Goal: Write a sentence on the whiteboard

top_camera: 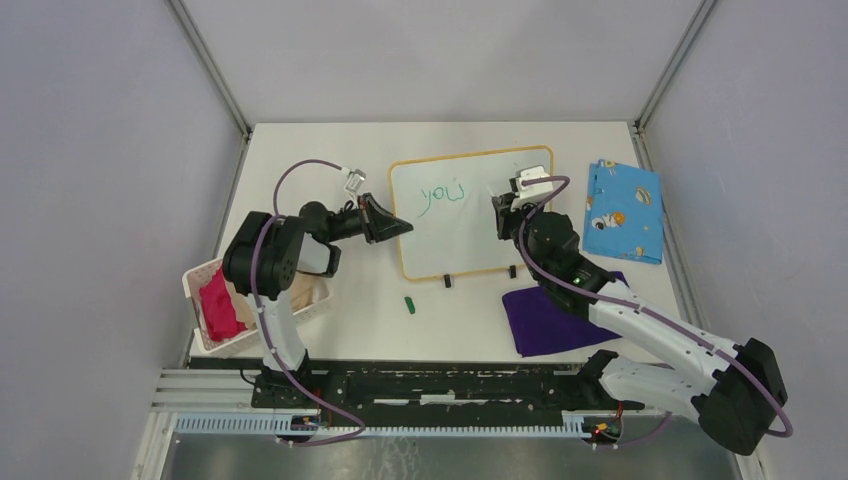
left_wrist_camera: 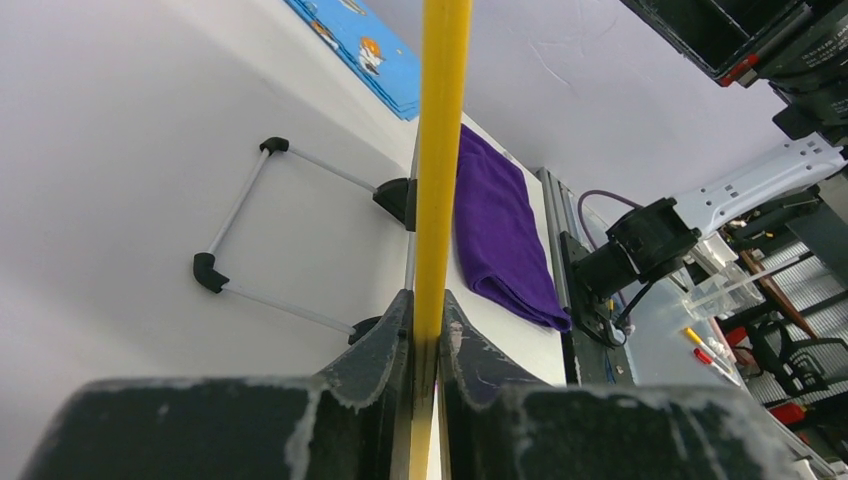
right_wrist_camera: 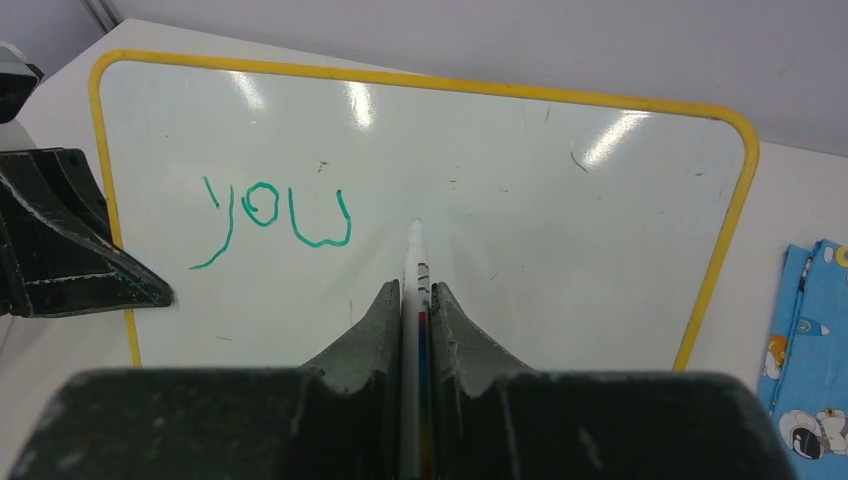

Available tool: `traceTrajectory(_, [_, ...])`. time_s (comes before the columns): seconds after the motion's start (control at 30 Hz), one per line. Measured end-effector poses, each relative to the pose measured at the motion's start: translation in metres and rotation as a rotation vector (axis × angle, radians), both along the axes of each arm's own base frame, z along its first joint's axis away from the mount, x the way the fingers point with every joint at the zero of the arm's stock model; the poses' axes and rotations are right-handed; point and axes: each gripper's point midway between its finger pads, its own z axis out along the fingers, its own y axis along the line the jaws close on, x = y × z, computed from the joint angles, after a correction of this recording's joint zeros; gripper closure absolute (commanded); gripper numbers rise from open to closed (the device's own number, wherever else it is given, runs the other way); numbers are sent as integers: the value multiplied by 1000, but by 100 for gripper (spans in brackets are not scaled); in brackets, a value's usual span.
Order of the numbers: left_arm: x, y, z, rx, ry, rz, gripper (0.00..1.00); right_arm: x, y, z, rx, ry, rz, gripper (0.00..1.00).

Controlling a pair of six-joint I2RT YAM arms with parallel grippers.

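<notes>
We are squeezing the marker [right_wrist_camera: 412, 262] in our right gripper [right_wrist_camera: 415, 292], its tip pointing at the whiteboard [right_wrist_camera: 560, 230] just right of the sentence [right_wrist_camera: 275, 215]. Our left gripper [left_wrist_camera: 425, 305] is pinching the whiteboard's left edge.

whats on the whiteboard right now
Only the green word "you" is on the whiteboard; the right gripper holds a marker pointing just right of it. The board's near part behind that gripper is covered.
</notes>
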Motion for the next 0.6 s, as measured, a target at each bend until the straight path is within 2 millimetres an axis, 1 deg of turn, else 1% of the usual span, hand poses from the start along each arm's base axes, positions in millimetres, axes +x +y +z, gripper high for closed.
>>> traceTrajectory(0.23, [-1, -1, -1, 4, -11, -6, 98, 9, 8, -14, -28, 30, 0, 100])
traceTrajectory(0.4, [-1, -1, -1, 5, -15, -6, 98, 16, 14, -9, -28, 29, -3, 100])
traceTrajectory(0.6, [-1, -1, -1, 5, -15, -7, 98, 19, 10, -7, -26, 23, -31, 100])
